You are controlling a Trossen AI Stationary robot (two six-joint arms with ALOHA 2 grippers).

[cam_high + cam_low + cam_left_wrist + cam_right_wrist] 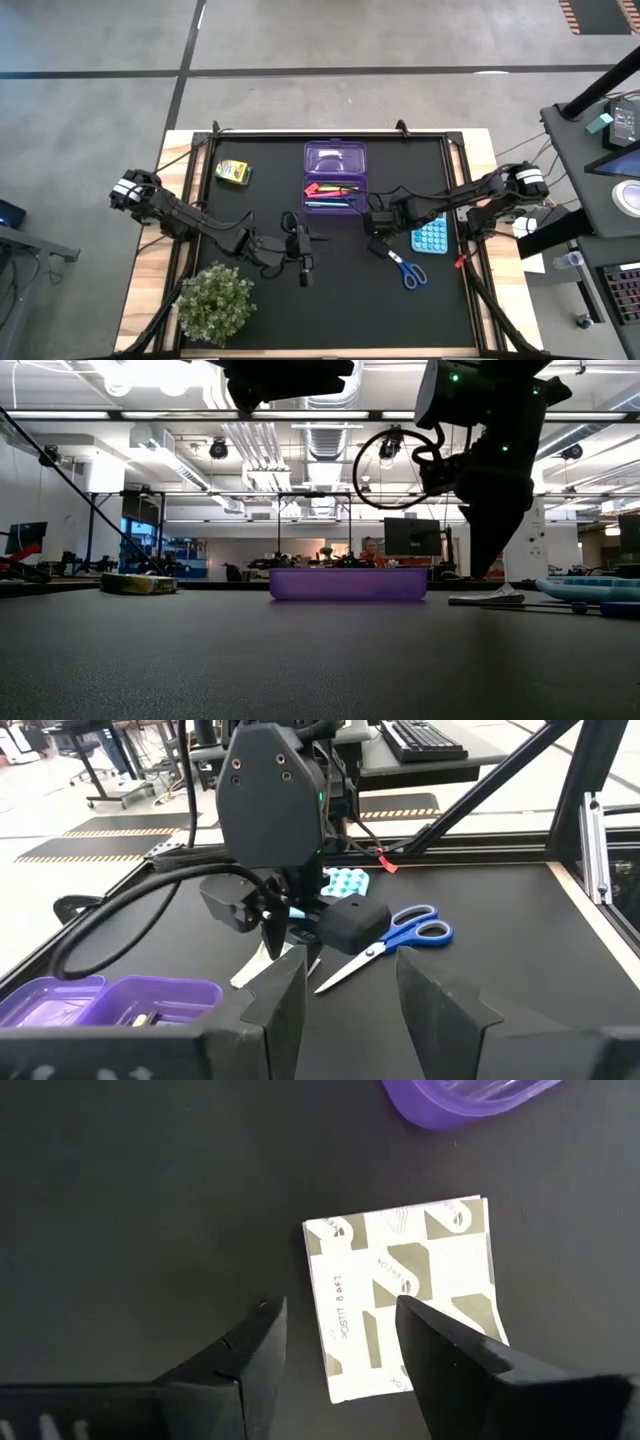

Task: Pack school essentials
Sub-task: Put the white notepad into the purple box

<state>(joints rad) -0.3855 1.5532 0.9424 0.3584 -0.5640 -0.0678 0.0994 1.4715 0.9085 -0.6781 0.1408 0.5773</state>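
Nearest the overhead camera's lower edge, a bushy potted plant (215, 301) stands at the left near corner of the black surface (260, 150). Further back on the left lies the yellow-green crayon box (232, 172), well apart from both arms. The left end effector (305, 270) hovers near the middle of the surface, its fingers apart and holding nothing, pointing toward the right side. Behind it, at the far centre, sits the open purple pencil case (335, 157), with pens and markers (333, 192) in pink, red, yellow, green and blue lying in its near tray.

Just right of the case, the right end effector (374, 232) is lowered over the white patterned square (405, 1292). Its wrist view shows the square flat on the surface, just beside the case's rim, with one dark finger (455, 1360) over its near edge and the other finger off to the side; the fingers are spread and not gripping it. The blue-handled scissors (405, 266) lie just right of that end effector, and a blue tray with round cells (430, 236) lies behind them.
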